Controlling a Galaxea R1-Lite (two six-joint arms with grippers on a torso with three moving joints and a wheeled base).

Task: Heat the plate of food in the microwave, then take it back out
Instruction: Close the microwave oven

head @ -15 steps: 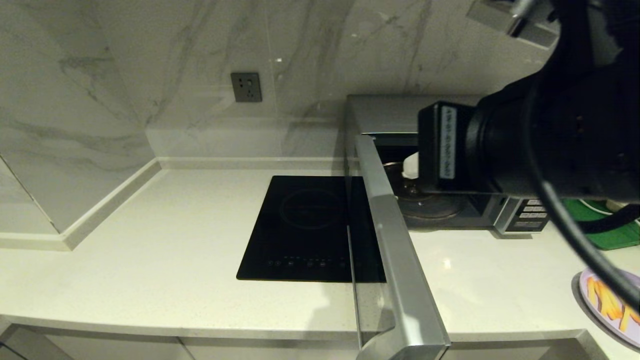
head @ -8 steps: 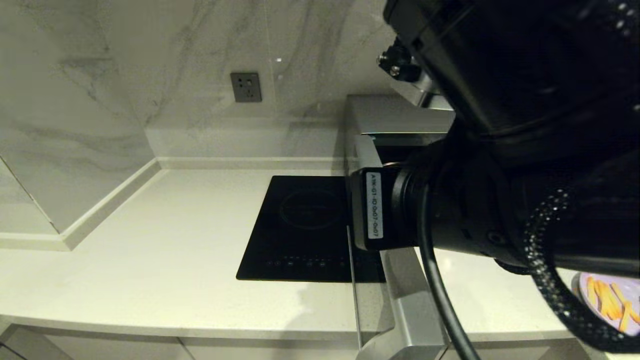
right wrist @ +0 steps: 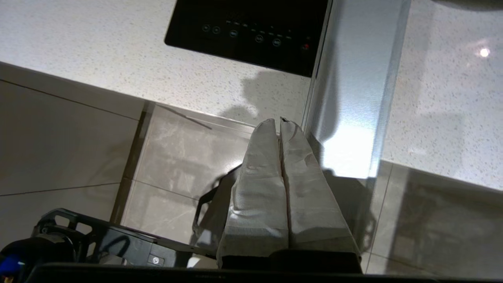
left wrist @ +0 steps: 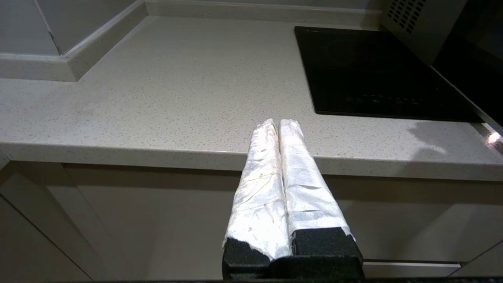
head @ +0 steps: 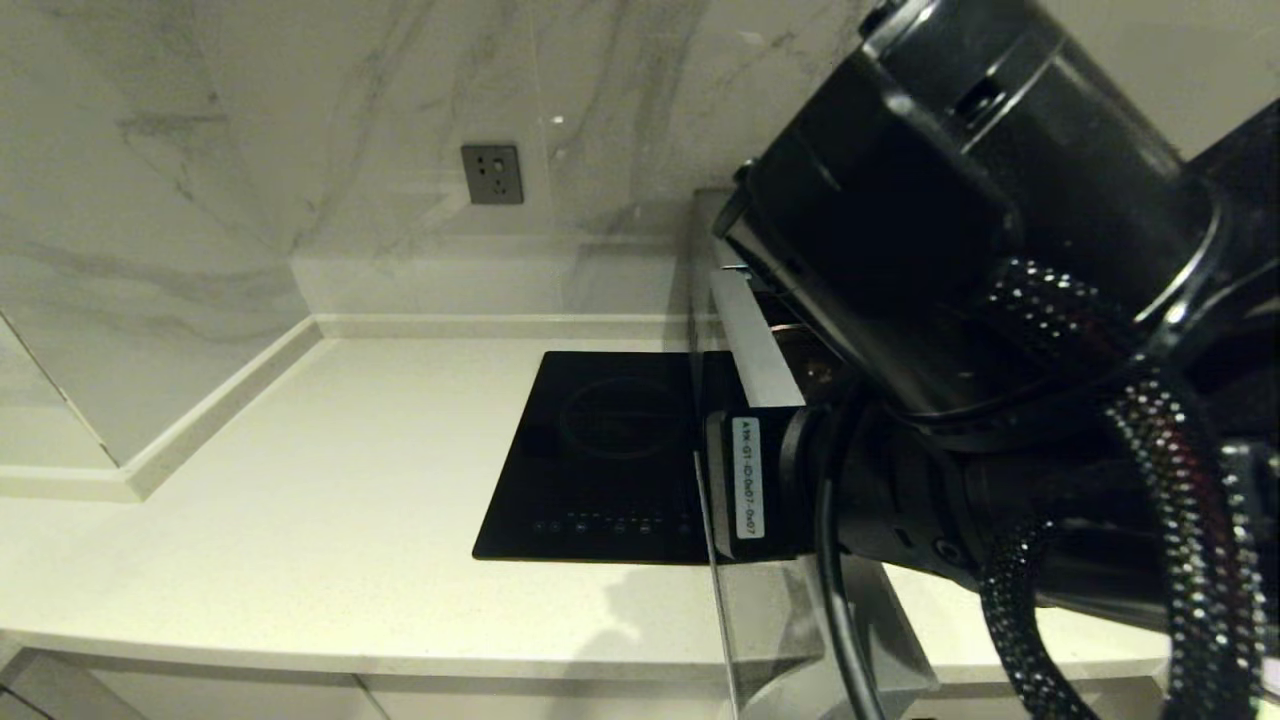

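The microwave (head: 708, 240) stands at the back of the pale speckled tabletop (head: 330, 480) against the marble wall, its door (head: 752, 360) swung wide open and reaching out over the tabletop's front edge. Only a narrow strip of the microwave's dark inside shows in the head view; what lies within cannot be made out. The plate of food is not visible in any view.

The right arm (head: 980, 300) fills most of the space in front of the microwave, its black joints and braided cables blocking the oven's body and keypad from the head camera. In the right wrist view the right gripper (right wrist: 279, 122) hangs just beside the outer end of the silver door (right wrist: 353, 90), beyond the tabletop's front edge and over the tiled floor (right wrist: 169, 173). Its white-wrapped fingers (right wrist: 259, 177) are pressed together with nothing between them.

A flat black cooktop (head: 610, 455) is set into the tabletop just beside the microwave, and the open door crosses over its near edge. A grey wall socket (head: 492, 174) sits on the marble above the cooktop.

The left gripper (left wrist: 278, 122) rests low in front of the cabinet, well apart from the microwave, its tips level with the tabletop's front edge (left wrist: 118, 151). Its taped fingers (left wrist: 302, 181) are closed against each other, empty.
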